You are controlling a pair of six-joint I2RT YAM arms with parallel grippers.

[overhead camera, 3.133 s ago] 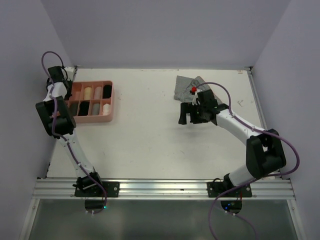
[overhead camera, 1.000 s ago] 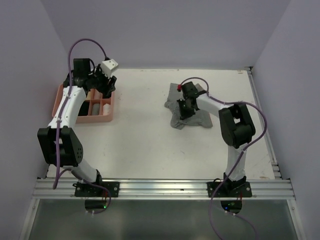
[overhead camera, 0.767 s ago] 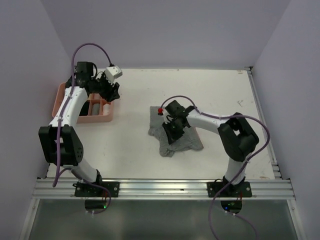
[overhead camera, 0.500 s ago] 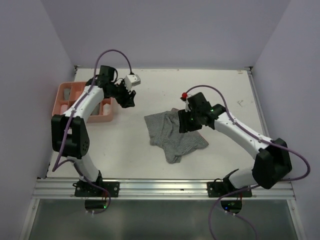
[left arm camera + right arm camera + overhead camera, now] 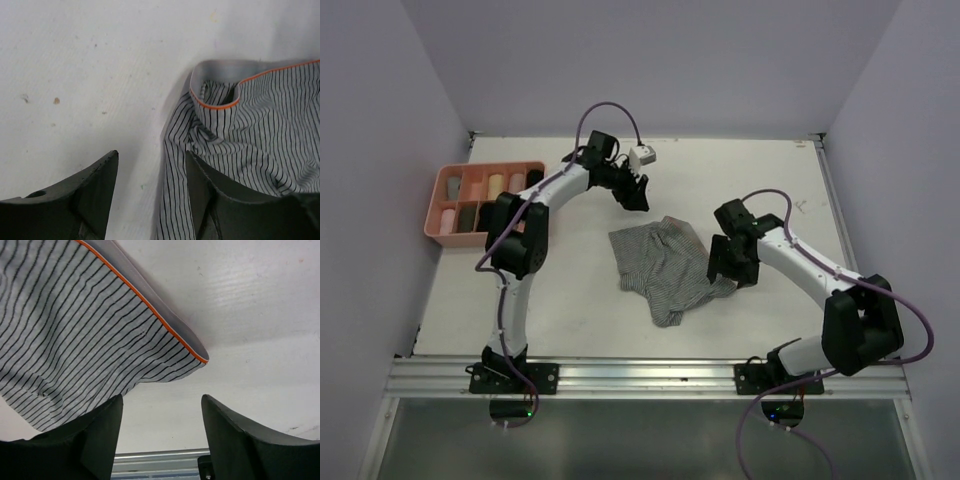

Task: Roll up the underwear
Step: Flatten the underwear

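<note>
On the table (image 5: pixel 580 300), at about 10 o'clock, sits the pink tray (image 5: pixel 432 213). Its compartments hold small rolls: a pale one, a beige one and a light grey one in the far row, and a pale, a dark olive and a black one in the near row. The tray's right end is hidden behind the left arm. The left gripper (image 5: pixel 637 192) (image 5: pixel 150 167) is at 11 o'clock of the underwear (image 5: pixel 665 265) (image 5: pixel 250 130) (image 5: pixel 75 325), with its fingers (image 5: pixel 95 192) spread and nothing between them. In the wrist view one finger overlaps the fabric's edge; whether it touches cannot be told. The underwear lies crumpled near the table's centre, well apart from the tray. It is grey with dark stripes, and its plain grey waistband is edged in orange. The right gripper (image 5: pixel 718 268) (image 5: pixel 161 412) is at 3 o'clock of the underwear, close against its edge. Its fingers (image 5: pixel 227 432) are also apart and empty, and a waistband corner lies just ahead of them.
</note>
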